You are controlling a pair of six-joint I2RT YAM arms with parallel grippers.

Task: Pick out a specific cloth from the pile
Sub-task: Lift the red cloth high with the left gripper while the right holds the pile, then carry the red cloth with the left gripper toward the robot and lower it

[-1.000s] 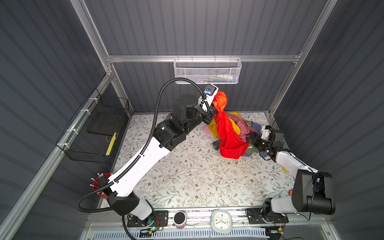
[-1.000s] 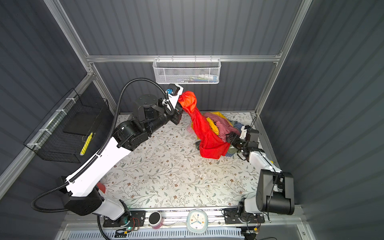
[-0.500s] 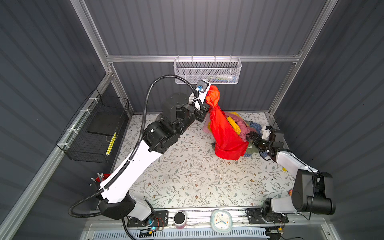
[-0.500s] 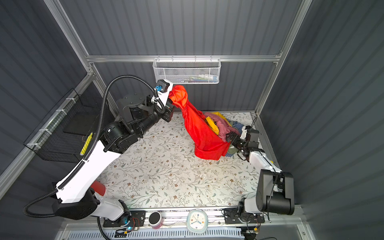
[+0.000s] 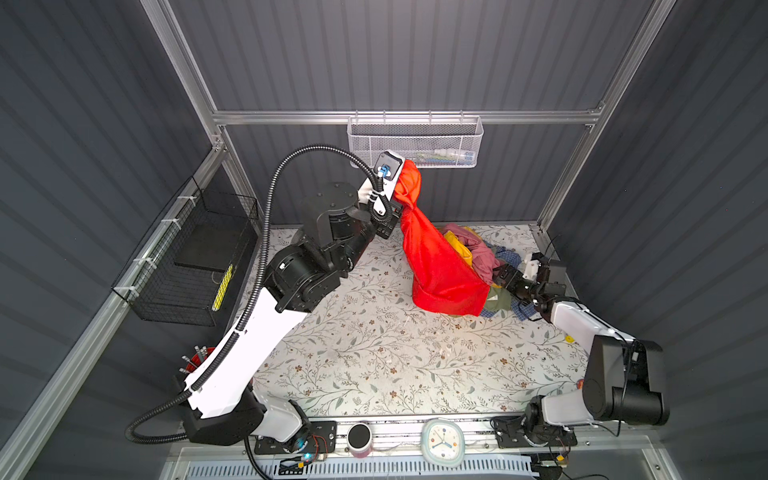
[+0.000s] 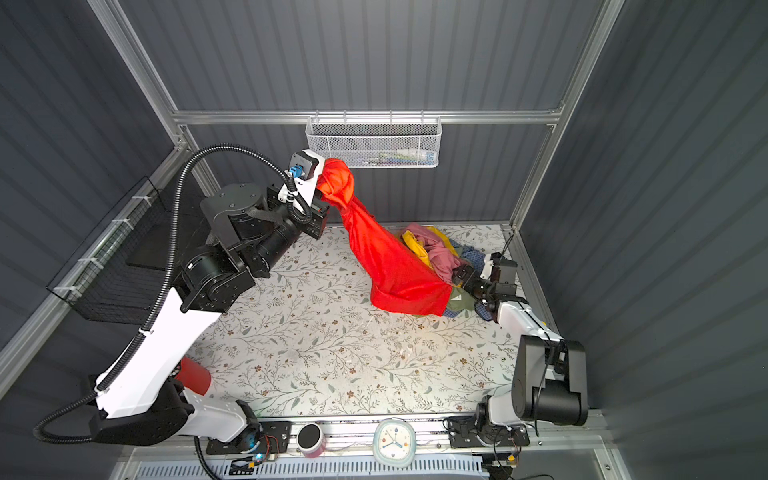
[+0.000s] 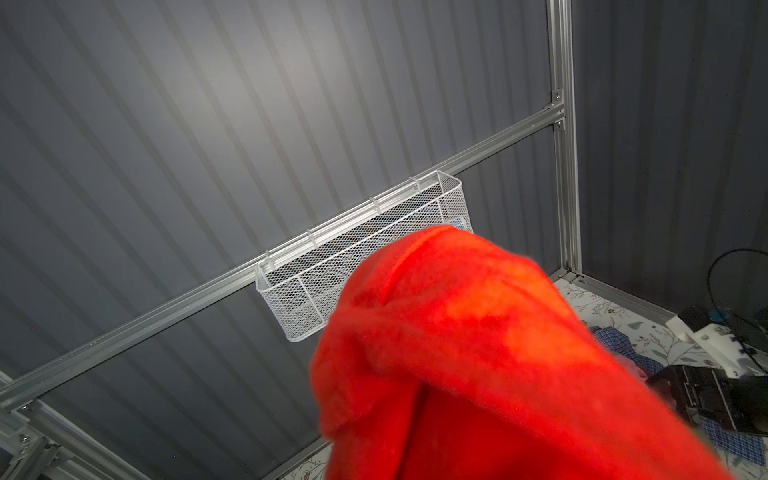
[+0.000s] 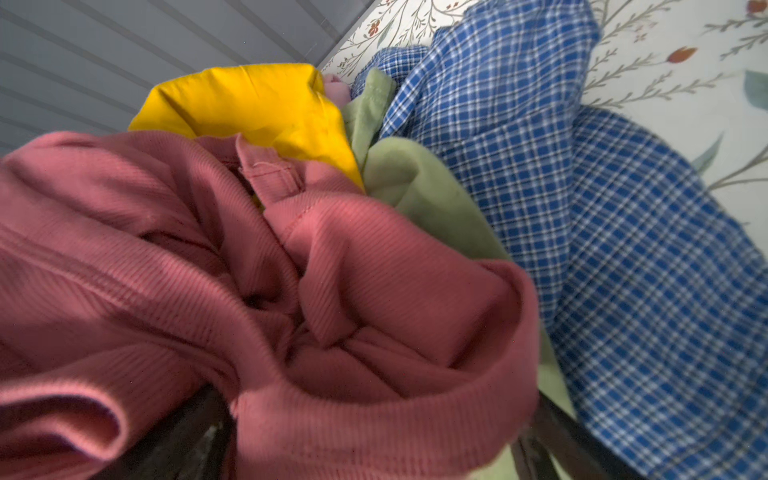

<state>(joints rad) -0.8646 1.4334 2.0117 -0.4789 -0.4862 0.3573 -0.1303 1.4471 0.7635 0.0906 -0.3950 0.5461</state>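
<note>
While the closed left end effector [image 5: 397, 202] pinches its top, the cloth [image 5: 440, 270] hangs below.

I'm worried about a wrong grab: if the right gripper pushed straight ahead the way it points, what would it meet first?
The dusty pink ribbed cloth of the pile: it bulges right in front of the right gripper, between its spread fingers.

In both top views the whole table [image 5: 374, 353] and the back-wall basket [image 5: 415, 141] are seen steeply from above the front edge. That basket is faced from high up in the left wrist view, past a close red cloth [image 7: 478, 353]; the pile [image 8: 291, 270] is filmed very near in the right wrist view.
</note>
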